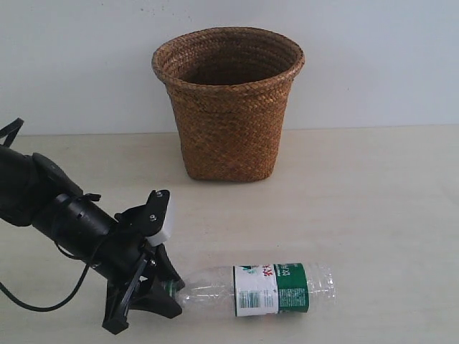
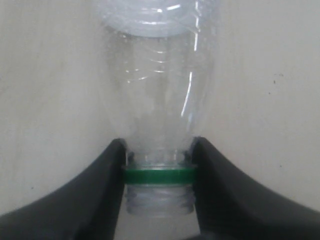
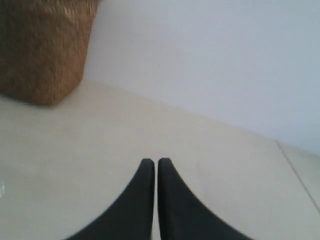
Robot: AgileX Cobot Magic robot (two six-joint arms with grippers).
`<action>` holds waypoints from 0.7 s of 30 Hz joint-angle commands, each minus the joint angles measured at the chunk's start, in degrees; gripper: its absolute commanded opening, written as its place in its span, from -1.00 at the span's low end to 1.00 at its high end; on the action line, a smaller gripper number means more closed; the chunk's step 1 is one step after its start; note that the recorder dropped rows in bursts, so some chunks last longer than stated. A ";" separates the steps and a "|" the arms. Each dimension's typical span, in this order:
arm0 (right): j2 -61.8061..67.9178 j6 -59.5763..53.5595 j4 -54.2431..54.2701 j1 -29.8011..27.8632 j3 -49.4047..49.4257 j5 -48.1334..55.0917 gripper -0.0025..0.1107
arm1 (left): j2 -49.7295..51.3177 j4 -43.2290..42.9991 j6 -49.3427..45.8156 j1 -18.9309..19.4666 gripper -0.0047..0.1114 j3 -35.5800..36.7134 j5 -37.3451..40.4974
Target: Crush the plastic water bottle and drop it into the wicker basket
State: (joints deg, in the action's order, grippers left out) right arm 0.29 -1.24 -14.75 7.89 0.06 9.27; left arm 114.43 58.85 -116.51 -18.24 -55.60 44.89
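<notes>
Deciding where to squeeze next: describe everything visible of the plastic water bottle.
The plastic water bottle is clear, empty-looking and uncrushed, with a green-and-white label bearing red marks. It lies on its side on the table. The left claw grips its neck at a green ring; bare threads show beyond, no cap.

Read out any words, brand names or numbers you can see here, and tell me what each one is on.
On the label of the plastic water bottle: red marks and white print on green, too small and blurred to read.
On the wicker basket: no text.
On the left gripper and the right gripper: no text visible.
</notes>
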 commanded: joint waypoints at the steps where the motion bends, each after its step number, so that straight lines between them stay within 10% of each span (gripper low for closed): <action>1: -0.29 6.02 0.53 0.00 -0.06 -23.42 -0.96 | -0.06 0.16 -0.13 -0.35 -0.84 0.23 0.16; 4: -0.29 15.41 8.92 0.00 -0.44 -37.62 -0.96 | -0.06 0.16 -0.13 -0.35 -0.84 0.23 -0.08; 9: 9.45 11.35 23.21 0.11 -11.58 -6.75 -0.96 | -0.06 0.16 -0.13 -0.35 -0.84 0.23 -0.08; 21: 52.57 11.35 31.57 0.09 -42.54 24.26 -0.96 | -0.06 0.16 -0.13 -0.35 -0.84 0.23 -0.08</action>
State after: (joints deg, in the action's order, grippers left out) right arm 47.08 10.59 14.65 7.93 -37.27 29.81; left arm 114.43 58.85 -116.59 -18.24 -55.60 44.79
